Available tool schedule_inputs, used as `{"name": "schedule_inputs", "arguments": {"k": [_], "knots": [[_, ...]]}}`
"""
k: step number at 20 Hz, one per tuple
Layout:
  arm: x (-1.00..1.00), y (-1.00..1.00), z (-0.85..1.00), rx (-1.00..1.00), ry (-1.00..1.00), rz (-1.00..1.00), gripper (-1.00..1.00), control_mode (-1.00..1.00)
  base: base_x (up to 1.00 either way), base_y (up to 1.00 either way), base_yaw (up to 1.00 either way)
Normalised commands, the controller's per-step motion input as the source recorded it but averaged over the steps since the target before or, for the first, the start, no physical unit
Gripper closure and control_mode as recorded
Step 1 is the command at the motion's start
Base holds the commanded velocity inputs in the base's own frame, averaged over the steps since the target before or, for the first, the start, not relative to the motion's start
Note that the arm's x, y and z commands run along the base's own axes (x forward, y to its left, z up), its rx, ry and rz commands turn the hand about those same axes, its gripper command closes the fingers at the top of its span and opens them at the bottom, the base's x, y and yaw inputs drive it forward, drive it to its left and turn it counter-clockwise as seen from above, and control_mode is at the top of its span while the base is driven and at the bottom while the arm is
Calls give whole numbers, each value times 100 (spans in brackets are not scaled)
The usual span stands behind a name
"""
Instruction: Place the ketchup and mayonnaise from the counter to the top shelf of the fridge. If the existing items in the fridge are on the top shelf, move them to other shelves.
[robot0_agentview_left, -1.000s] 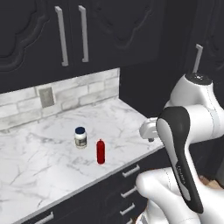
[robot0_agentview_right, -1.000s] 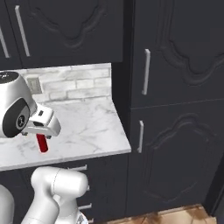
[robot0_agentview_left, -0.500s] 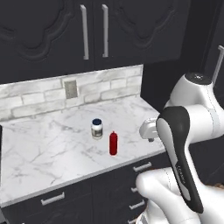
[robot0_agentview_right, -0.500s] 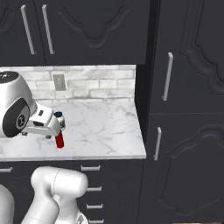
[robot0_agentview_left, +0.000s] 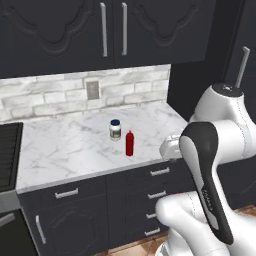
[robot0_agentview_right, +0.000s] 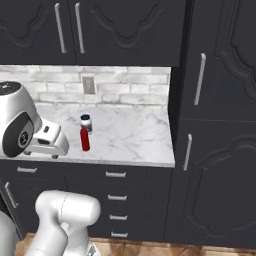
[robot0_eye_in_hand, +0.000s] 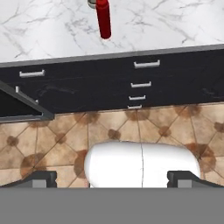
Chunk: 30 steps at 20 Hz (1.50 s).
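Slim red ketchup beside squat mayonnaise (veined marble counter).

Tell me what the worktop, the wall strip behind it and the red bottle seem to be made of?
The counter looks like polished marble: white with grey veins, though in a rendered scene it could be imitation. The wall strip looks like pale stone bricks, with visible joints. The ketchup bottle looks like smooth red plastic, evenly coloured and opaque. The mayonnaise jar beside it may be glass or plastic; I cannot tell.

wall outlet on brick backsplash | upper cupboards | tiled floor
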Motion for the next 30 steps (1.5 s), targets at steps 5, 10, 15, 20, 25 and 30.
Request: {"name": "schedule_inputs", "arguments": {"k": [5, 10, 15, 20, 25, 30], "knots": [[0, 0, 0, 0, 0, 0, -100, -100, -5, 0, 1], [19, -9, 0, 0, 0, 0, -100, -100, 0, 0, 0], [60, -1, -5, 0, 0, 0, -100, -100, 0, 0, 0], [68, 0, -9, 0, 0, 0, -100, -100, 0, 0, 0], [61, 0, -19, -1, 0, 0, -100, -100, 0, 0, 0], [49, 5, -34, -3, -4, 1, -100, -100, 0, 0, 0]]}}
